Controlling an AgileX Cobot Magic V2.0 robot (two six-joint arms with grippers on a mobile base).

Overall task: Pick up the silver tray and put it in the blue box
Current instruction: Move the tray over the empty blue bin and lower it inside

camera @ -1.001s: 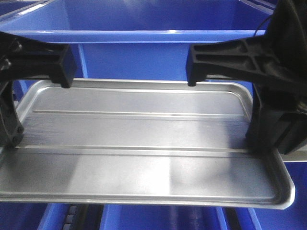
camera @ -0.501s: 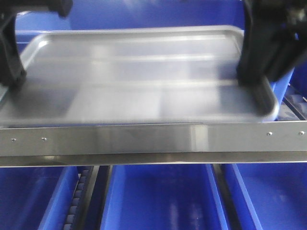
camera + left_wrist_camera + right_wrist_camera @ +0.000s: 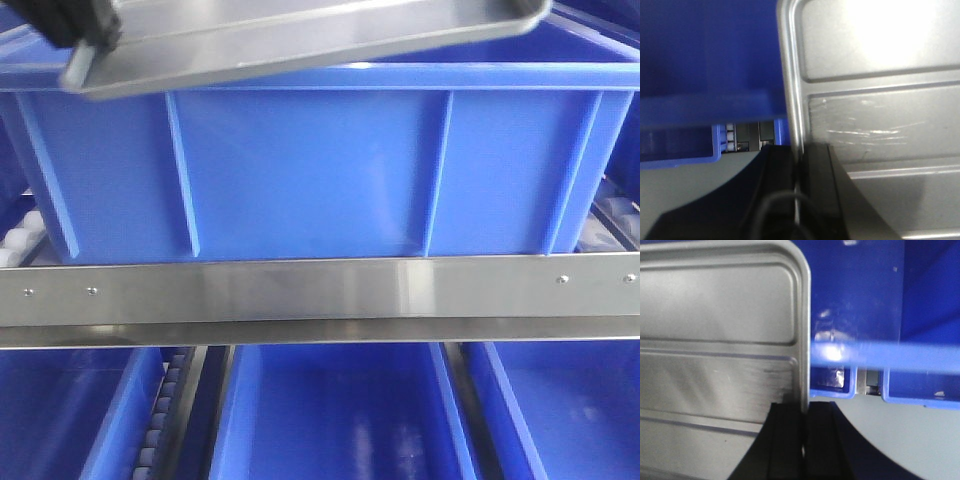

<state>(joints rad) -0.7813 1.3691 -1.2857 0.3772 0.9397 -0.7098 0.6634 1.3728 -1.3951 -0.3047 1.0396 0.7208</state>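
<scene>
Since your left gripper (image 3: 797,165) and right gripper (image 3: 804,412) merely pinch the silver tray's (image 3: 300,40) end rims as it hangs tilted, left end low, over the blue box (image 3: 310,170), uneven lowering can snag the near lip.

No text, label, brand, number or sign can be read in any view. The blue box (image 3: 310,170), the silver tray (image 3: 300,35) and the metal rail (image 3: 320,290) near the camera show only bare surfaces, with small rivets on the rail.
</scene>
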